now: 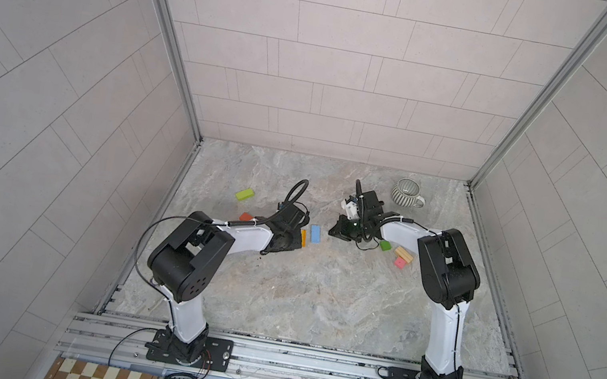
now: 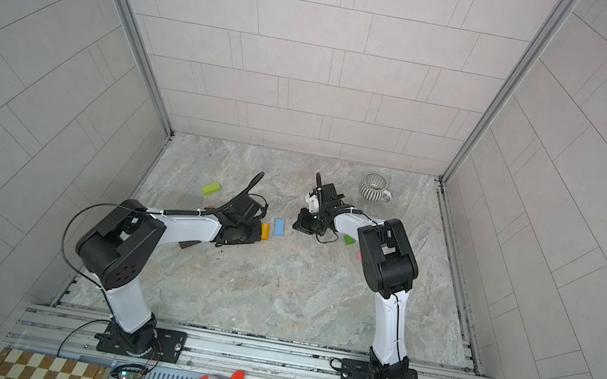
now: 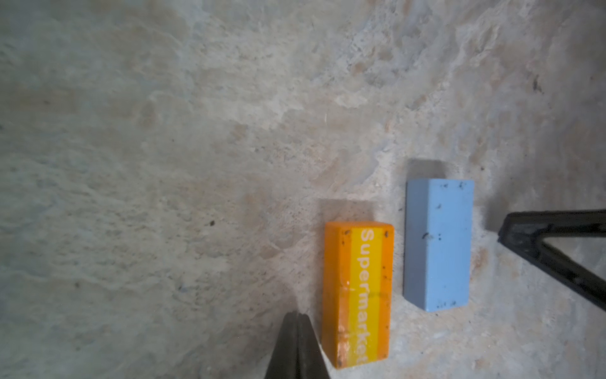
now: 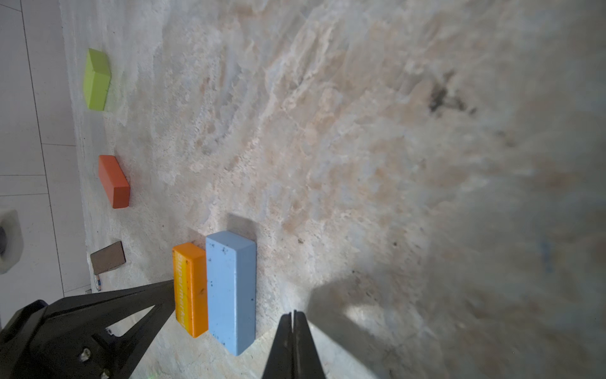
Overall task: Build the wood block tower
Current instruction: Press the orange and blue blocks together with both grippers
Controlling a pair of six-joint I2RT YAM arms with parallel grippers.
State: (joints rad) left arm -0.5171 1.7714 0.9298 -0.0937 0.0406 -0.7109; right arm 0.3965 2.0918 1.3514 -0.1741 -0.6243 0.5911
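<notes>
Orange lettered block (image 3: 357, 295) and blue block (image 3: 437, 244) are lying flat just beside each other on the marble table (image 1: 317, 294), nothing stacked yet. Left gripper (image 3: 297, 316) is sitting pinched shut and empty right by the orange one, right gripper (image 4: 292, 315) is hanging closed on nothing next to the blue. Lime block (image 4: 96, 78) is lying well apart.

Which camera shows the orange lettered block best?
Left wrist view: the orange lettered block lies close, its lettering readable. Right wrist view shows it obliquely, lettering blurred; both top views show only a small sliver.
</notes>
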